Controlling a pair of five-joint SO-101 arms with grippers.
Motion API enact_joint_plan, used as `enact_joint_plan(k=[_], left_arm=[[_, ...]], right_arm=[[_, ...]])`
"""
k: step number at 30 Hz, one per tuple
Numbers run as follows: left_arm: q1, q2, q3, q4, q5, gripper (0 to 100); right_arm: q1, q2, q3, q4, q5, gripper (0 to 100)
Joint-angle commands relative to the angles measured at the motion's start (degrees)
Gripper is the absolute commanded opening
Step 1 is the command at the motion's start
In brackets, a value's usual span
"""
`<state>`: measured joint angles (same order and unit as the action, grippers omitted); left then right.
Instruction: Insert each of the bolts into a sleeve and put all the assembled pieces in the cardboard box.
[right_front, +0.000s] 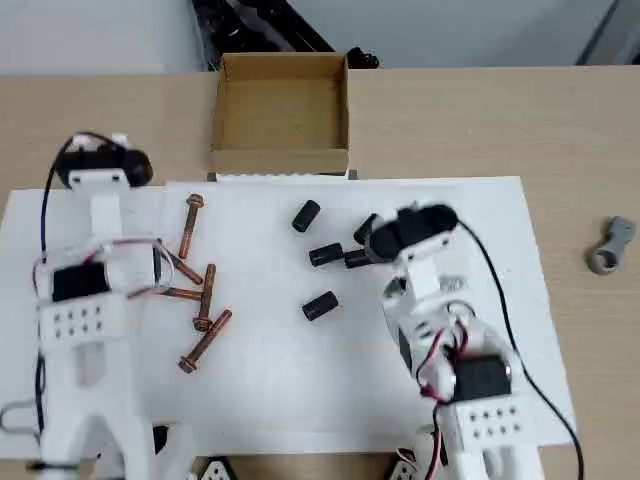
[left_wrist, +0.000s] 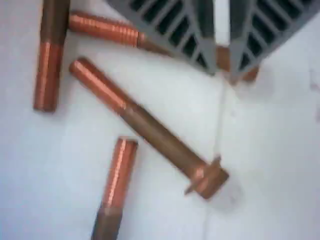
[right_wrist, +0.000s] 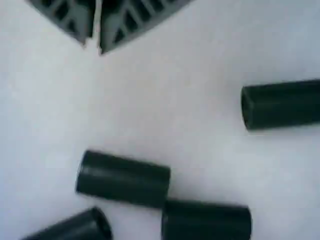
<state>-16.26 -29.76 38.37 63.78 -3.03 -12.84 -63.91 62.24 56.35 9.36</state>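
Lying flat, bolts mostly lengthwise toward cardboard box, sleeves crosswise

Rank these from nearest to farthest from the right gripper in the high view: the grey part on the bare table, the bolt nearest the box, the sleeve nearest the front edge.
1. the sleeve nearest the front edge: on the white sheet, just front-left of the right gripper.
2. the bolt nearest the box: far across the sheet, on its left side.
3. the grey part: off the sheet, at the table's right.
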Motion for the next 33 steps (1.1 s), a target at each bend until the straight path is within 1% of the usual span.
enact_joint_plan(k=[1,4,7,11,14,17,20,24,28,30,33], left_arm=[[0.4,5.9,-9.5,0.5,0.2,1],[1.9,10.9,-14.9,0.5,0.1,1],[4.4,17.1,-19.5,0.7,0.1,1],[6.4,28.2,-27.6,1.8,0.2,1],[6.6,37.6,-35.2,2.8,0.4,1],[6.6,47.4,-45.3,7.3,2.6,7],[6.6,56.7,-57.1,13.5,3.5,11],[6.7,68.0,-73.9,23.2,3.6,11],[7.1,77.6,-89.9,30.9,3.6,11],[7.7,82.2,-96.7,33.8,3.6,11],[8.4,89.1,-104.1,35.7,3.6,11]], right_arm=[[0.2,9.4,-10.5,-1.0,0.0,0.7],[0.2,15.7,-16.0,-1.0,-0.2,0.6],[0.1,21.4,-21.1,-0.8,-2.5,1.1],[0.1,27.6,-25.5,-0.6,-6.1,5.6],[0.0,30.9,-27.7,-0.7,-8.2,6.2],[-0.8,32.9,-28.6,-0.7,-8.4,6.1],[-0.9,33.8,-28.7,-1.0,-8.5,6.4],[-1.0,34.0,-28.5,-1.0,-8.5,6.4],[-0.9,34.0,-28.3,-1.0,-8.5,6.4],[-0.9,34.0,-28.3,-1.0,-8.5,6.4],[-0.9,34.0,-28.2,-1.0,-8.6,6.2]])
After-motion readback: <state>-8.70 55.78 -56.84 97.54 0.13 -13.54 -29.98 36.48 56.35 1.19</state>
